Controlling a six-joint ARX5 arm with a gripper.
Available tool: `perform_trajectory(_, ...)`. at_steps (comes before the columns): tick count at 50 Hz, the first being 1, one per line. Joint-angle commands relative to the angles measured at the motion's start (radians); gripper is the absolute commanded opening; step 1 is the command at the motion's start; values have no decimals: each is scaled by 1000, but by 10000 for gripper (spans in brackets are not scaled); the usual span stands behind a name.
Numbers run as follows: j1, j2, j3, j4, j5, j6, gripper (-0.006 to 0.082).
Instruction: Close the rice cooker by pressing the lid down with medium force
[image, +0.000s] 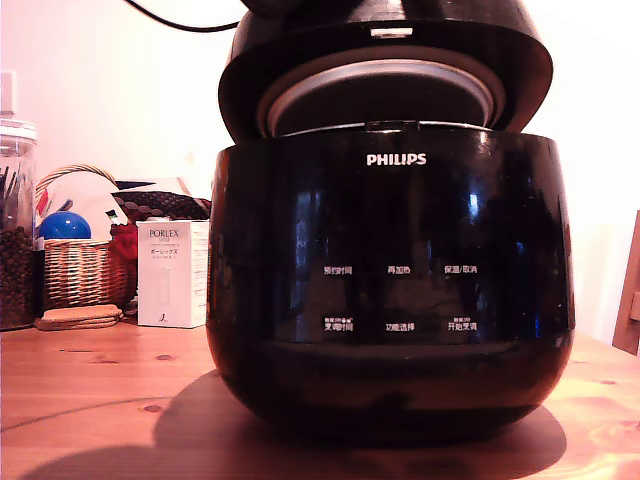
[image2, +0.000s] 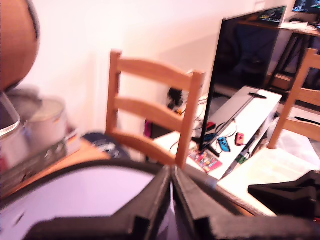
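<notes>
Glossy and black, the rice cooker (image: 390, 285) fills the exterior view, standing on the wooden desk (image: 90, 400). Its lid (image: 385, 75) is part-way down, tilted above the rim with a gap showing the grey inner disc. In the wrist view the gripper (image2: 171, 200) has its fingers (image2: 152, 202) pressed together, holding nothing, over the lid's shiny top. A white box (image: 172, 260) and a wicker basket (image: 75, 270) sit at the exterior view's left.

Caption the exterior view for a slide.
Glossy black Philips rice cooker on a wooden table, its domed black lid partly lowered but not yet shut.
</notes>
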Motion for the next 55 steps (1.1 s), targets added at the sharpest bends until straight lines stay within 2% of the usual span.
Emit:
perform_trajectory(1, -2, 61, -25, 19, 0, 43, -22)
perform_trajectory(13, -3, 83, -26, 21, 1, 109, -22)
perform_trajectory(55, -3, 85, -205, 161, 17, 153, -22)
